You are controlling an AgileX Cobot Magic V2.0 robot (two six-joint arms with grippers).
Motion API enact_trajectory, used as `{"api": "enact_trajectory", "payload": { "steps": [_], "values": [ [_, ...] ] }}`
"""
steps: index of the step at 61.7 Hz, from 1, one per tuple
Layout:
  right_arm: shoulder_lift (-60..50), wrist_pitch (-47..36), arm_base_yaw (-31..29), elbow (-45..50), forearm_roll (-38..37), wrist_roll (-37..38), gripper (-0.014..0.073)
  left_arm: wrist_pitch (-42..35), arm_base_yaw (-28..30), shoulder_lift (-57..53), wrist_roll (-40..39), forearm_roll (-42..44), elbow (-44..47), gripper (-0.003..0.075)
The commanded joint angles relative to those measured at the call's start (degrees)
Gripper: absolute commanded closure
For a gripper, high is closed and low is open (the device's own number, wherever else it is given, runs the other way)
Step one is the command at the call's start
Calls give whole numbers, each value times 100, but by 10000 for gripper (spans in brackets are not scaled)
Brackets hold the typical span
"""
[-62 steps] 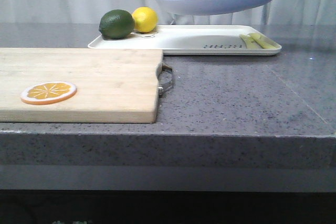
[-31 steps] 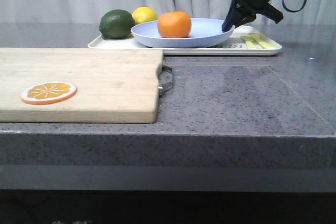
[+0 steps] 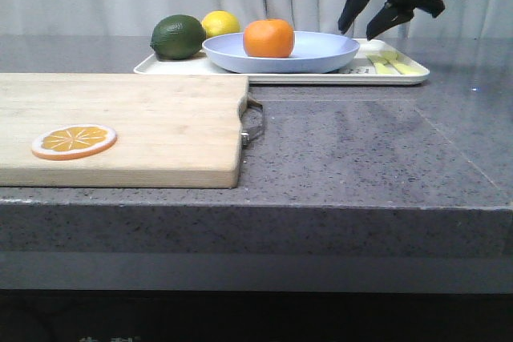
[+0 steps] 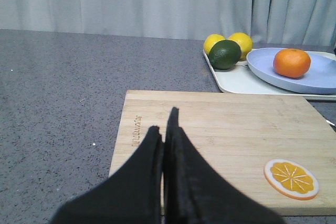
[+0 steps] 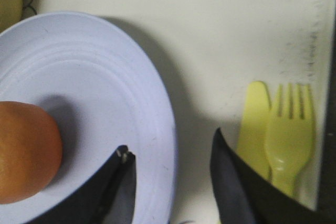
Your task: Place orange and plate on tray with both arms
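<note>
The pale blue plate rests on the cream tray, and the orange sits in the plate. My right gripper hangs open just above the plate's right rim, touching nothing. The right wrist view shows the right gripper with its jaws straddling the rim of the plate, the orange off to one side, the tray beneath. My left gripper is shut and empty over the wooden cutting board; the front view does not show it.
A green lime and a yellow lemon lie at the tray's left end. A yellow plastic fork and knife lie at its right end. The cutting board carries an orange slice at front left.
The plate with the orange came down from the air onto the tray. My right gripper let go of its rim, opened and rose a little.
</note>
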Motion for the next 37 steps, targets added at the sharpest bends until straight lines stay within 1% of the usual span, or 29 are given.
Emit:
{"api": "enact_trajectory", "payload": {
  "steps": [1,6,14,16,28,33,37],
  "values": [
    [-774,37,-33,-293,-256,111,377,-481,14,79,-53,-32,-149,738],
    [-974,274,-33,-312,-467,173,504,-481,14,79,-53,-32,-149,738],
    [-1184,746,-33,-322,-577,173,666,-481,14,79,-53,-32,-149,738],
    [-1234,887,-33,-319,-620,173,660,-481,14,79,-53,-32,-149,738],
    [-1659,912,39,-177,-807,33,654,-481,14,79,-53,-32,-149,738],
    [-2022,912,138,330,-937,-85,654,-481,14,79,-53,-32,-149,738],
    [-2425,907,264,974,-1011,-174,654,-481,14,79,-53,-32,-149,738]
  ]
}}
